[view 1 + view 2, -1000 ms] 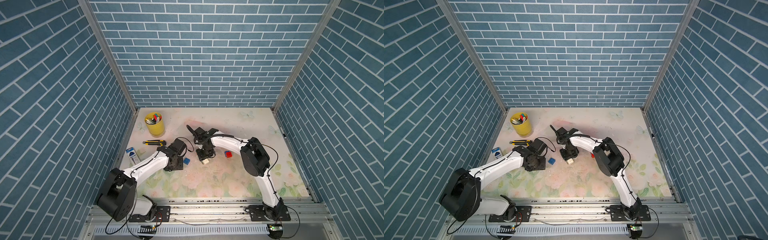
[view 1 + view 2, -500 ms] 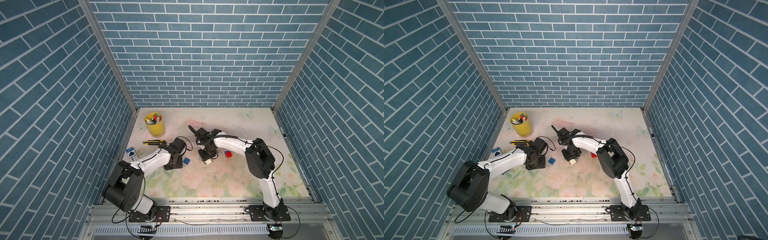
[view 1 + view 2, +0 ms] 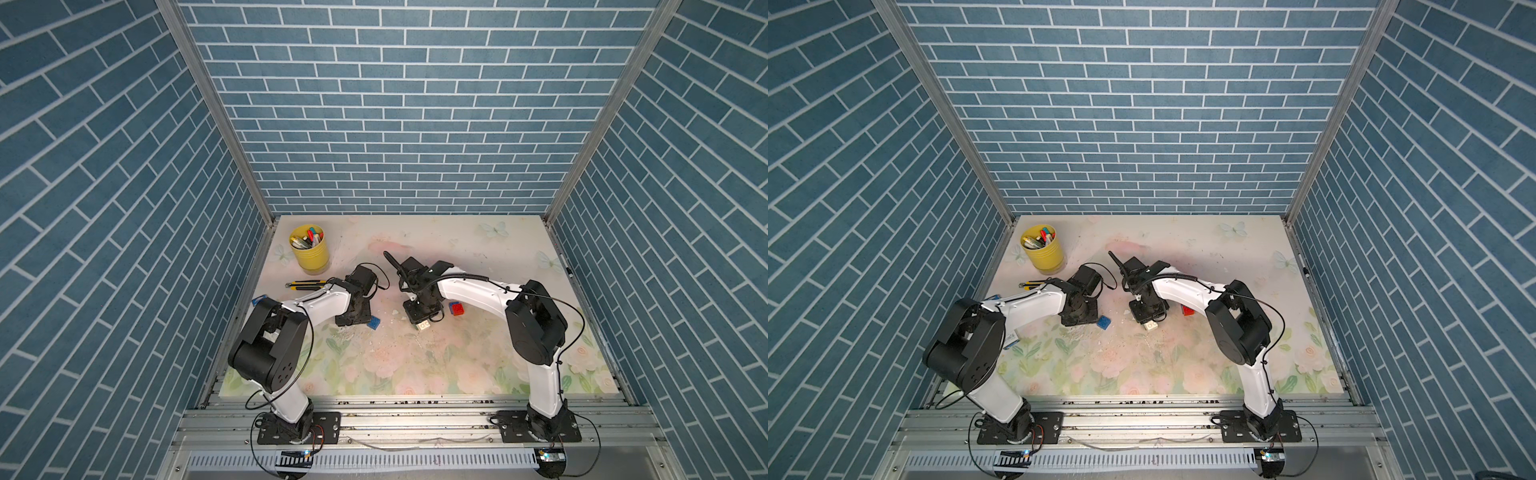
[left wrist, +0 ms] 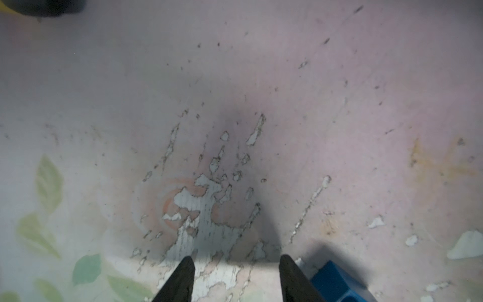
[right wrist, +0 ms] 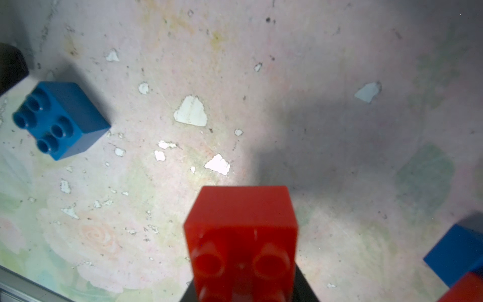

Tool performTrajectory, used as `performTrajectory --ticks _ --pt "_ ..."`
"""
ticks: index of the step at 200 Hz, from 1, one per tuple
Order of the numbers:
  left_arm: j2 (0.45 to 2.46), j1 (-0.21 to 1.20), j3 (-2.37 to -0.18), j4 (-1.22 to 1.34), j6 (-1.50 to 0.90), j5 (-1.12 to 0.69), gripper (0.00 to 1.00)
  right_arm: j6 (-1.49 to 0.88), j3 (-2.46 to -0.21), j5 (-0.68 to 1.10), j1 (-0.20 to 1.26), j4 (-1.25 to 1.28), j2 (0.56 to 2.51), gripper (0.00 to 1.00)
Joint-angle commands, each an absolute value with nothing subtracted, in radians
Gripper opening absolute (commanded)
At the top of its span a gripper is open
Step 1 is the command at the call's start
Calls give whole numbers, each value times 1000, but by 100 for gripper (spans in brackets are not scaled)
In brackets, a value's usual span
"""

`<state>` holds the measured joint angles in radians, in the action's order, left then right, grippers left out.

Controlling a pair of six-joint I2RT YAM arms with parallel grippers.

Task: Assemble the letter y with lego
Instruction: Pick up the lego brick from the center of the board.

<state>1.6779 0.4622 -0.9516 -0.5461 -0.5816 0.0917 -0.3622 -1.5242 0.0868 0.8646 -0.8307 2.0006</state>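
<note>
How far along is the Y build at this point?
Done: little; only a red-blue pair looks joined. In hand: the right gripper is shut on a red brick, with a white brick at its tip; the left gripper is open and empty beside a loose blue brick. Left: nearly all the joining; nothing green is in view.

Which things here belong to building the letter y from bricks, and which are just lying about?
For the job:
- red brick, held
- white brick
- loose blue brick
- red-and-blue pair

Lying about:
- yellow pot of pens
- knife
- small box, mostly hidden
</note>
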Motion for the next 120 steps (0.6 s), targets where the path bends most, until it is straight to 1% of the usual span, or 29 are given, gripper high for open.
performTrajectory --ticks 1,43,72,120 --pt "1686 465 -948 -524 -558 58 54 -386 -1509 66 859 -820 1953 33" --pt "1703 503 -933 -500 -552 34 54 -388 -1502 64 849 -821 1951 33" --pt "1713 520 -922 -492 -571 10 51 -394 -1488 57 842 -820 1939 33" --pt "1724 552 -917 -480 -588 -1 51 -400 -1469 53 830 -816 1928 33"
